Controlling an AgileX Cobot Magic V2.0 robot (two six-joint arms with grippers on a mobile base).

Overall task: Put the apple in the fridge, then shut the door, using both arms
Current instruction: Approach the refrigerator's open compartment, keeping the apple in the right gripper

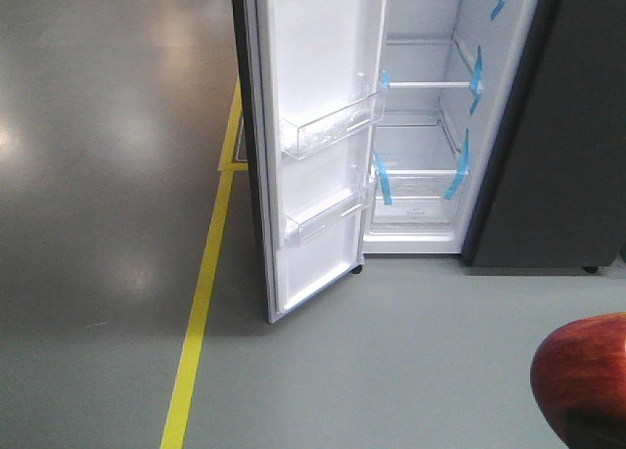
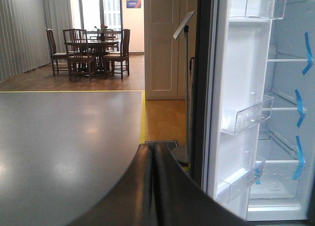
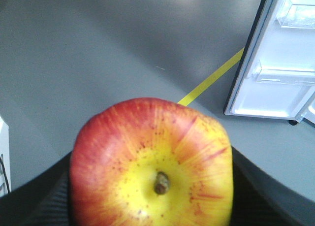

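Observation:
The red apple (image 3: pixel 151 167), yellow around its stem, fills the right wrist view, and my right gripper (image 3: pixel 151 196) is shut on it with a black finger on each side. Its red flank (image 1: pixel 585 373) shows at the bottom right of the front view. The fridge (image 1: pixel 430 136) stands ahead with its white interior, glass shelves and blue tape strips showing. Its door (image 1: pixel 313 146) is swung wide open to the left, clear bins facing out. My left gripper (image 2: pixel 154 159) is shut on nothing, its two dark fingers pressed together, left of the door's edge (image 2: pixel 203 88).
A yellow floor line (image 1: pixel 201 302) runs along the grey floor left of the door. A dark grey panel (image 1: pixel 567 126) stands right of the fridge. A wooden table with chairs (image 2: pixel 91 51) sits far off, and a thin stand (image 2: pixel 186 88) rises behind the door.

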